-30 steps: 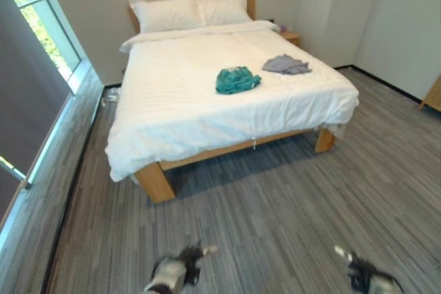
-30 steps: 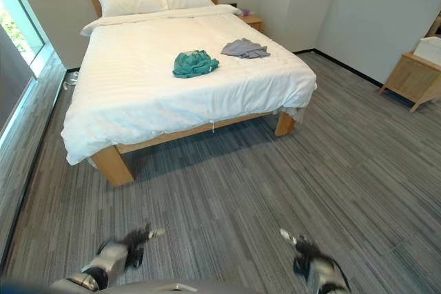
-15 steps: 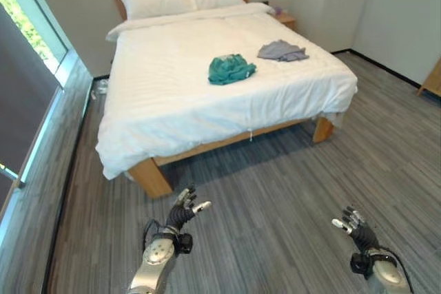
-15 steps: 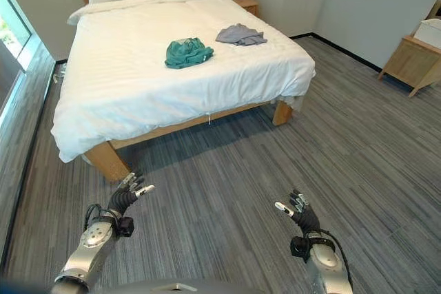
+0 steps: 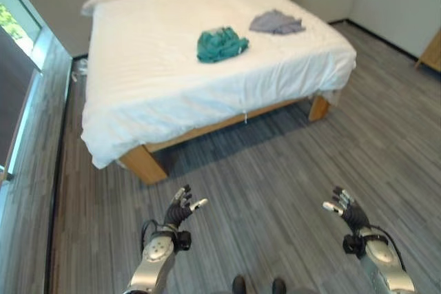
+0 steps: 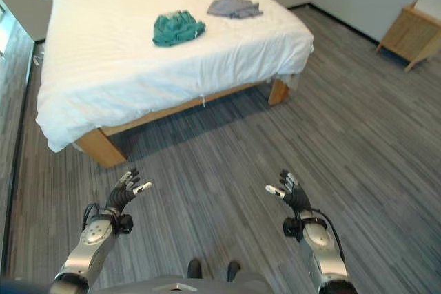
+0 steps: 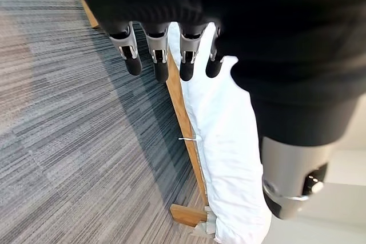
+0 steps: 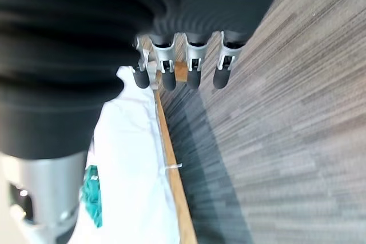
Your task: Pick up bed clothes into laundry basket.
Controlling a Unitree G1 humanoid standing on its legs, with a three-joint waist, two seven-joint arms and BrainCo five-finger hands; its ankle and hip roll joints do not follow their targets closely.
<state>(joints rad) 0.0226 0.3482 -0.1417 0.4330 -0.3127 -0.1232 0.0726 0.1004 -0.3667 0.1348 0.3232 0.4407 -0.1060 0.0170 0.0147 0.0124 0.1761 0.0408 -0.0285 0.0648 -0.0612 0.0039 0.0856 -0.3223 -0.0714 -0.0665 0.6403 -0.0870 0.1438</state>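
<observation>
1. Left hand and right hand hover empty, fingers spread, above the carpet.
2. Teal garment and grey garment lie mid-bed, well apart from both hands.
3. Risk: reaching from here would fall short.

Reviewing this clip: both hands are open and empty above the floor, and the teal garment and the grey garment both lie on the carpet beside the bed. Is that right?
Not quite. The teal garment and the grey garment lie on the white bed, not on the carpet, as the left eye view shows. The rest stands: the left hand and the right hand are open and empty above the floor.
</observation>
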